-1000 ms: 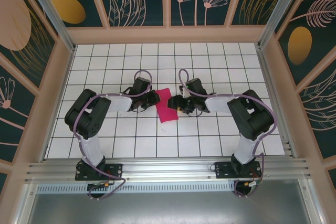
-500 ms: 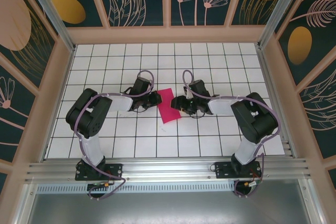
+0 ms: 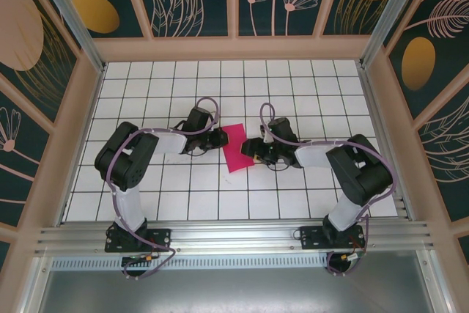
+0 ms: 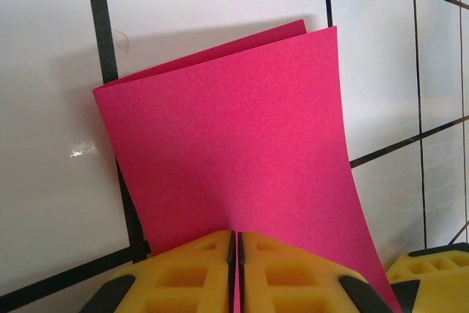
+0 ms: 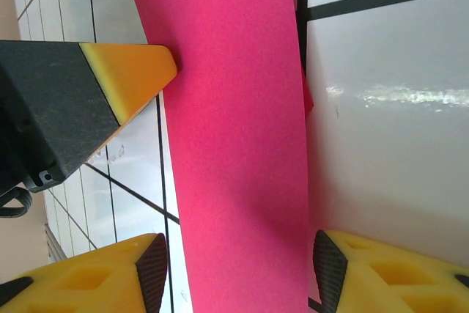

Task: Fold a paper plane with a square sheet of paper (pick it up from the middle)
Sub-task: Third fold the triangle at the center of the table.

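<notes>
Two arms reach in from the near edge of the white tiled worktop in the overhead view and meet near its middle. The magenta sheet of paper lies there, folded into a narrow oblong and tilted a little against the tile lines. The left jaws sit at its left long edge and the right jaws at its right long edge, both low over the tiles.

From the left wrist, the sheet of paper rises in a gentle curve off the tiles. A second layer shows as a thin sliver along its far edge. The left jaws are pressed together on the near edge of the paper, their yellow pads parted only by a thin seam. A yellow corner of the other arm's pad sits low on the right, just beside the paper.

From the right wrist, the right jaws stand apart, with one yellow pad on each side of the paper running between them. Whether either pad touches it cannot be told. The left arm's black finger with a yellow tip meets the paper's opposite edge.
</notes>
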`<state>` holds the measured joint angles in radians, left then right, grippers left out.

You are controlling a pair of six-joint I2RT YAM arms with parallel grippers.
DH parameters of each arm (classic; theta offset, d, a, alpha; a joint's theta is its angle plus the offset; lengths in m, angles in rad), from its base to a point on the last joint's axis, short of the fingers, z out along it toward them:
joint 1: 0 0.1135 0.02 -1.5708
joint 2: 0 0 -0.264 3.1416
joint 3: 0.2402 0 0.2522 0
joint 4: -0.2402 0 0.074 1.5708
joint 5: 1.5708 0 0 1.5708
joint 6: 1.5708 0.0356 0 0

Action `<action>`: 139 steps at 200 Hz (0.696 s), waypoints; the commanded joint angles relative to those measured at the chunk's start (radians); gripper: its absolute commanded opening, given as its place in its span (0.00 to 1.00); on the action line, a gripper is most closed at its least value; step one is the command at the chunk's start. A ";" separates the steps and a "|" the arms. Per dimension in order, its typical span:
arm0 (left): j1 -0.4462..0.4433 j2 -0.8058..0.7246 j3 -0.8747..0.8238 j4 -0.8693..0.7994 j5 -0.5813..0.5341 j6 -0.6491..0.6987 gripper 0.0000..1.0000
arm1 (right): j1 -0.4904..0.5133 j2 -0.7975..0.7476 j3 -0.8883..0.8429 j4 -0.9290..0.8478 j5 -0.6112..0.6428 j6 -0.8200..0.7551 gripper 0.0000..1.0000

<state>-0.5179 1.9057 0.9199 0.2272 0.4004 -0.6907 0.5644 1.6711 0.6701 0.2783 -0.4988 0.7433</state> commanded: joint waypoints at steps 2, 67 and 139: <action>-0.004 0.017 0.004 -0.028 0.014 0.019 0.12 | -0.001 -0.035 -0.030 -0.008 -0.019 0.012 0.58; -0.004 0.030 0.014 -0.026 0.026 0.019 0.12 | -0.008 -0.044 -0.038 0.020 -0.032 0.020 0.55; -0.004 0.040 0.047 -0.073 0.047 0.074 0.13 | -0.051 -0.005 0.033 0.015 -0.085 -0.018 0.49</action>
<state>-0.5179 1.9221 0.9470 0.2039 0.4263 -0.6598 0.5457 1.6527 0.6598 0.2951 -0.5594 0.7639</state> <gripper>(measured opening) 0.123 0.487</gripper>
